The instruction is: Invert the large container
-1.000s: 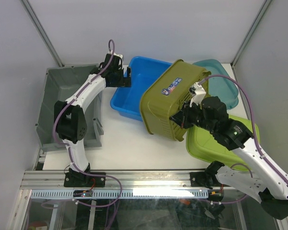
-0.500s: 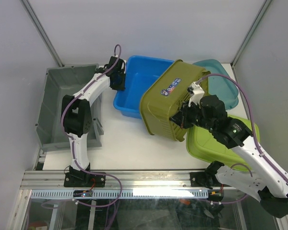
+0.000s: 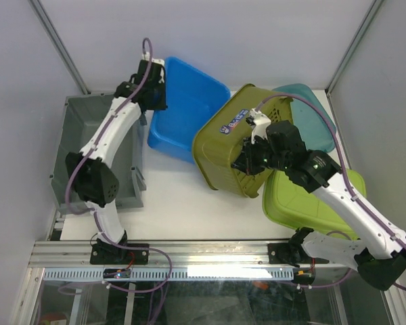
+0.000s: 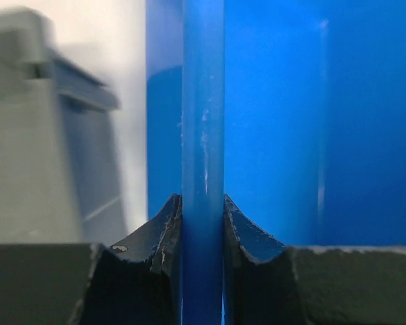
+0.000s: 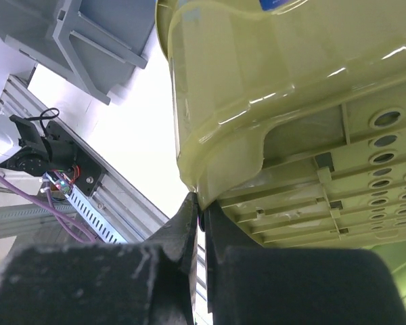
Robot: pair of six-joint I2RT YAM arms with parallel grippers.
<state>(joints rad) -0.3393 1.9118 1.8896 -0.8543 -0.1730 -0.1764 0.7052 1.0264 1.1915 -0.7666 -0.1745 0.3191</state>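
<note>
The large olive container [image 3: 224, 143] lies tipped on its side mid-table, its labelled wall facing up. My right gripper [image 3: 249, 161] is shut on the edge of its base; in the right wrist view the fingertips [image 5: 201, 210] pinch the base's thin lip under the container's ribbed edge [image 5: 304, 196]. My left gripper [image 3: 154, 95] is shut on the rim of a blue tub [image 3: 186, 108], which stands tilted up on edge next to the olive container. The left wrist view has the blue rim [image 4: 203, 135] running upright between the two pads [image 4: 168, 223].
A grey bin [image 3: 78, 139] stands at the left, close beside the left arm. A teal tub [image 3: 314, 112] sits at the back right and a light green tub [image 3: 304, 203] under the right arm. The metal rail [image 3: 189, 254] runs along the near edge.
The left gripper has shut on the blue tub's rim and lifted that side, tipping the tub up. The right arm has swung the olive container slightly left.
</note>
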